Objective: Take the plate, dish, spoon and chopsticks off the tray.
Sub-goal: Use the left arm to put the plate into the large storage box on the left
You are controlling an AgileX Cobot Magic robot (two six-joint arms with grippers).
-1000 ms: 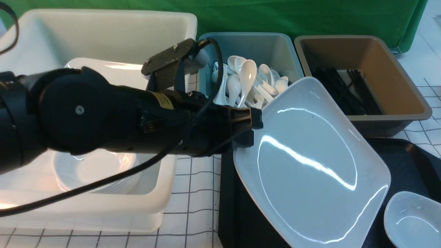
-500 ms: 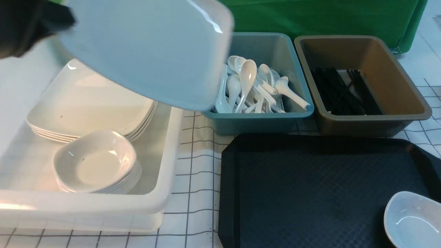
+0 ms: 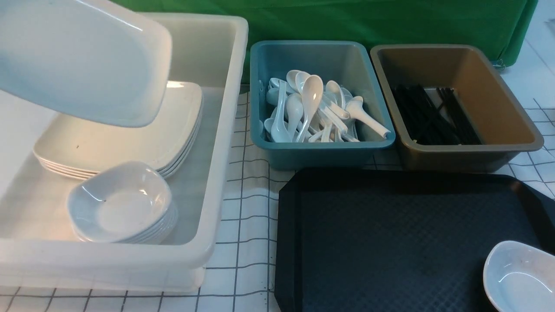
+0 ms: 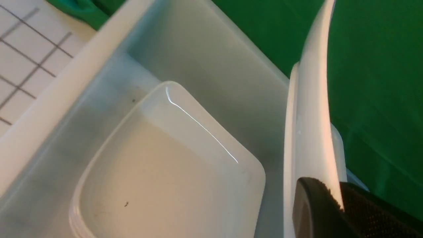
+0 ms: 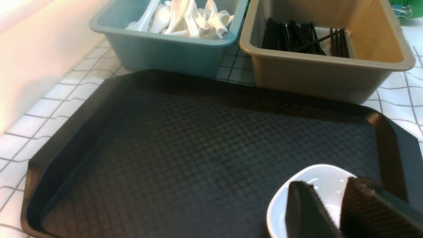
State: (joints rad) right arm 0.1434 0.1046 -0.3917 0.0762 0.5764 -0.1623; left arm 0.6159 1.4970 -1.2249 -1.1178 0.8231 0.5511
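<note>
Plate (image 3: pixel 82 60) tilted, over white tub (image 3: pixel 217 130)

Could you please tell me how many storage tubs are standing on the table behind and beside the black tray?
3: the white tub with stacked plates and dishes on the left, the teal tub of spoons in the middle, and the brown tub of chopsticks on the right. None appears hidden.

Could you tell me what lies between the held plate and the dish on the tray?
In the front view: stacked plates, white tub's wall, gridded tabletop, bare tray.
</note>
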